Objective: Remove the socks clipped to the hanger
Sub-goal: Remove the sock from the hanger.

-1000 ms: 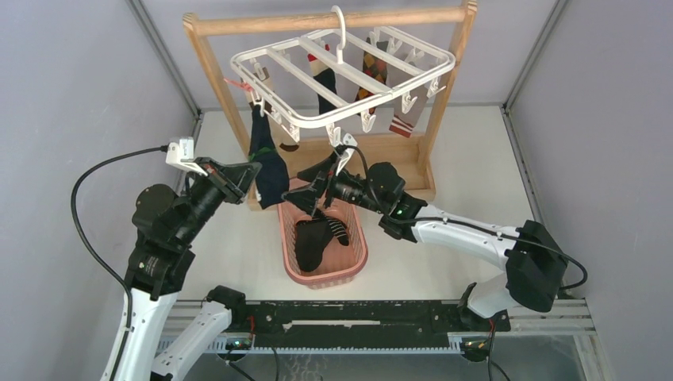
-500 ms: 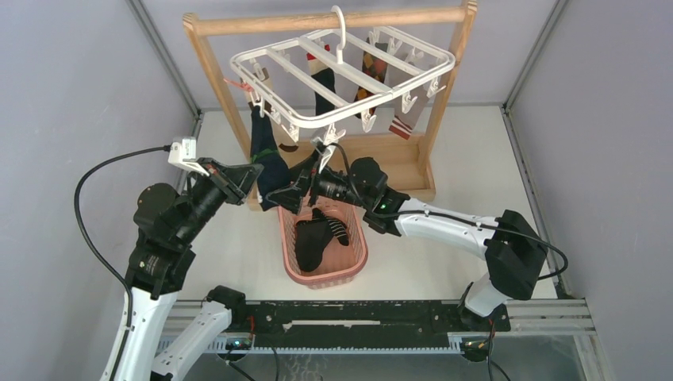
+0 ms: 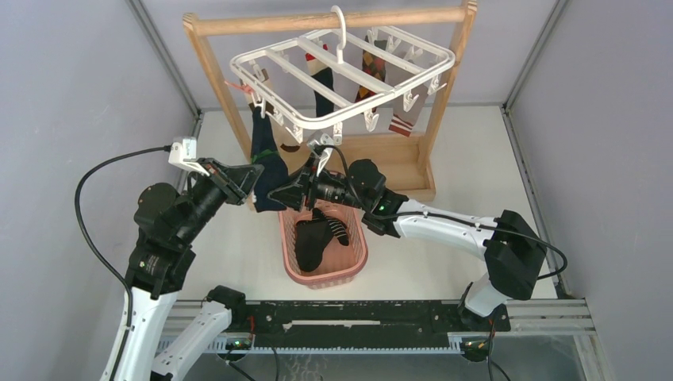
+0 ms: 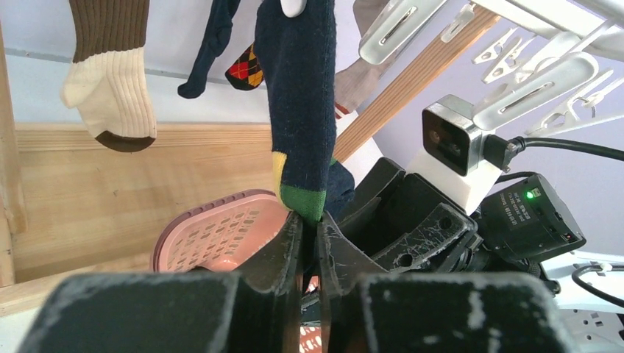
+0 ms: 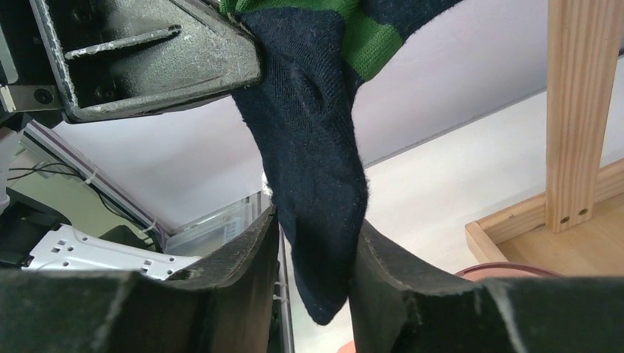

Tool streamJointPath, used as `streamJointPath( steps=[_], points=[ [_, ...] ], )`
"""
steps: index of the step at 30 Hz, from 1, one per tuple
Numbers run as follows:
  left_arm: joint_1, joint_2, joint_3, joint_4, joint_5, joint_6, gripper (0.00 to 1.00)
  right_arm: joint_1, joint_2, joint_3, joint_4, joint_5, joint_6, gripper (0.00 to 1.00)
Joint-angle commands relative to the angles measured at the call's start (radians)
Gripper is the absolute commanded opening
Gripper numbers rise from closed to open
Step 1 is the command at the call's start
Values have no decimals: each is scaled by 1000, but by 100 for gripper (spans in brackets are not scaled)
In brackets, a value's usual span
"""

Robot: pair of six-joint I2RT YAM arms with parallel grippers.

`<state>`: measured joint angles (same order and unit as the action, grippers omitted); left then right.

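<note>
Left gripper (image 4: 310,220): jaws pinched tight on the green band of the navy sock (image 4: 300,95), with no gap showing between the fingers.
Right gripper (image 5: 316,220): jaws partly open and still closing, with the sock's navy toe end wedged between the fingers and touching both.
Navy sock: clipped at the front-left corner of the hanger (image 3: 342,62). It hangs down to the two grippers, which meet at its lower end.
Top view only: the hanger's hook sits over the bar of the wooden rack (image 3: 325,20), and more socks hang along its far side. The pink basket (image 3: 321,280) stands on the table below the right gripper. It holds a plain black sock (image 3: 308,244) and a black-and-white striped sock (image 3: 338,230).
Left wrist only: a white clip bites the navy sock's top edge, and a yellow patch sits above the green band. A brown-and-cream sock (image 4: 110,88) and an argyle sock (image 4: 246,68) hang behind. The right gripper's black fingers are just beside the sock.
Right wrist only: the toe droops below the left gripper's scuffed finger and ends between the right fingers.
Change over the last second: the right gripper was over the basket with its jaws spread, apart from the sock. It has swung to its left and closed in on the toe. The left gripper has kept its place and its grip.
</note>
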<state>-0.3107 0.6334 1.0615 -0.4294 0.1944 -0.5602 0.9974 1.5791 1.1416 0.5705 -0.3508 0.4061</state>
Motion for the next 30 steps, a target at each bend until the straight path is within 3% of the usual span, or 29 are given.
streamJointPath(
  steps=[1, 6, 11, 26, 27, 30],
  points=[
    [7, 8, -11, 19, -5, 2, 15, 5, 8, 46, 45, -13, 15, 43],
    [7, 17, -15, 12, -19, 8, 18, 3, 16, 55, 34, -16, 31, 24],
    [7, 34, 6, -18, -51, 29, 34, 3, 28, 69, 7, -4, 40, 1],
    [7, 75, 111, -90, -106, 55, 57, -32, 61, 113, -74, 16, 57, 0],
    [6, 80, 120, -92, -109, 58, 60, -37, 61, 113, -78, 15, 58, 0],
    [7, 104, 155, -92, -112, 63, 98, -51, 60, 113, -88, 13, 61, 0]
  ],
)
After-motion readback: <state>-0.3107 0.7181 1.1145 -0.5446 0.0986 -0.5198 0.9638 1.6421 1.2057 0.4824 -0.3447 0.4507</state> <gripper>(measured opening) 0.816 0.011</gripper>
